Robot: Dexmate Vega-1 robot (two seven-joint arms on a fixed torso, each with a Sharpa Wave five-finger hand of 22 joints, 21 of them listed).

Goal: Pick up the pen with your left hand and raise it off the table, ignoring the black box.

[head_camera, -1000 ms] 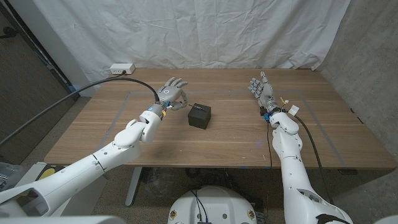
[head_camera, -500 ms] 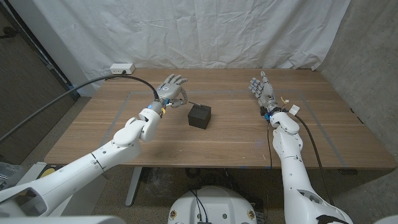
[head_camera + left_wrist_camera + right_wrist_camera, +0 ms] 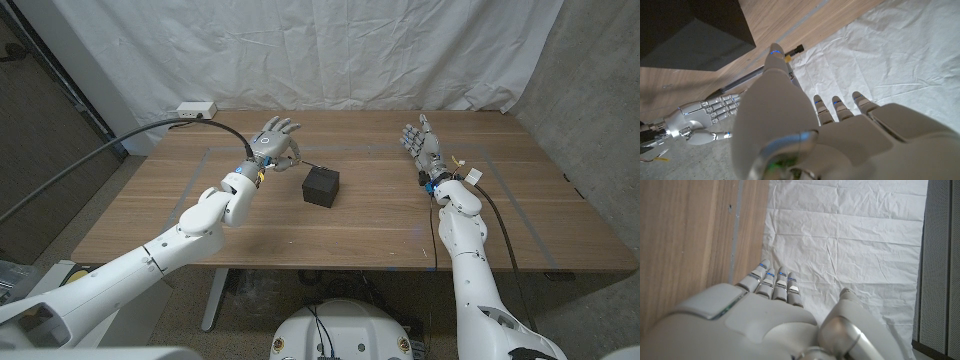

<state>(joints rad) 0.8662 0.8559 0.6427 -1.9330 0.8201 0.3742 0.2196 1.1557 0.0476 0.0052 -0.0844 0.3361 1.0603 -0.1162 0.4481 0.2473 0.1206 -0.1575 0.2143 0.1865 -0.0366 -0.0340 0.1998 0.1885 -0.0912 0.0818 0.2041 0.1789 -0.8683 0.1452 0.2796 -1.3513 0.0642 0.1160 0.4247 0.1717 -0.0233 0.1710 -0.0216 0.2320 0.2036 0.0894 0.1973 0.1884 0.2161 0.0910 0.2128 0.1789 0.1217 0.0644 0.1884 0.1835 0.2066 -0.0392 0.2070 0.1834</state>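
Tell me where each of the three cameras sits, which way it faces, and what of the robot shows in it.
Head view: on the robot's head, looking down over the wooden table; both arms, the left hand pinching the pen beside the black box, the right hand.
Left wrist view: along the left hand's palm toward the white sheet; shares pen, box and right hand with the head view.
Right wrist view: along the right hand's palm toward the sheet.

Wooden table [image 3: 350, 215]; black box [image 3: 321, 185] near middle, white power strip [image 3: 195, 110] at far left corner.
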